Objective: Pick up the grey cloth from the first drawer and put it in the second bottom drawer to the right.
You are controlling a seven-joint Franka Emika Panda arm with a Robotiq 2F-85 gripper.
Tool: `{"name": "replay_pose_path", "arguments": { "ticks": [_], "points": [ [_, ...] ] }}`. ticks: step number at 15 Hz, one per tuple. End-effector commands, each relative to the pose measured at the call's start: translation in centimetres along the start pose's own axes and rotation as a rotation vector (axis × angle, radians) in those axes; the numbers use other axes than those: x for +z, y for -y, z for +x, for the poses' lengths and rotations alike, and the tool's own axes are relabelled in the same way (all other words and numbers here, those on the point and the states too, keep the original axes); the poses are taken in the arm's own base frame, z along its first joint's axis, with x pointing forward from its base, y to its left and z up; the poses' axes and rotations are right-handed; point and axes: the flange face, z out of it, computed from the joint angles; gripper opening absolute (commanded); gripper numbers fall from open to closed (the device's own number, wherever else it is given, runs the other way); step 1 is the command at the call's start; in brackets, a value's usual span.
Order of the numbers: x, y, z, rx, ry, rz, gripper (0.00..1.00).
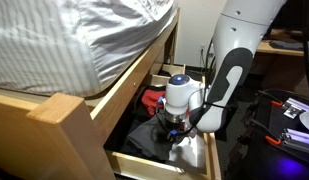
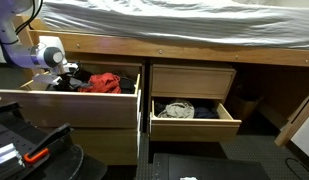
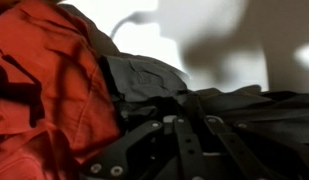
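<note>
The first drawer under the bed is pulled out. It holds a red cloth and a dark grey cloth. My gripper is down inside this drawer, on the grey cloth beside the red one; it also shows in an exterior view. In the wrist view the fingers are drawn together and buried in the grey cloth, with the red cloth to the left. The fingertips are hidden in the dark folds. The lower drawer to the right is open.
The right drawer holds a pale crumpled cloth. A shut drawer sits above it. The mattress with striped sheet overhangs the drawers. A black stand with clamps on it is in front.
</note>
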Motion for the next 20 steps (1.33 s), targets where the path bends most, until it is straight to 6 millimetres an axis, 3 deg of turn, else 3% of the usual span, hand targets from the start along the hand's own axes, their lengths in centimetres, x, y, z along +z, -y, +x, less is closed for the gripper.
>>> {"name": "replay_pose_path", "arguments": {
  "ticks": [1,4,7,11,17,20],
  "points": [
    [-4.6,-2.2,2.1,0.044,-0.018,-0.049,0.02],
    [-10.3,-3.8,4.5,0.05,-0.191,-0.135,0.02],
    [-17.7,-5.5,6.7,0.099,-0.346,-0.192,0.02],
    [-26.4,-8.2,7.9,0.159,-0.454,-0.21,0.02],
    [-32.7,-11.9,7.8,0.288,-0.593,-0.276,0.02],
    [-35.7,-13.7,6.8,0.407,-0.682,-0.341,0.02]
  ]
}}
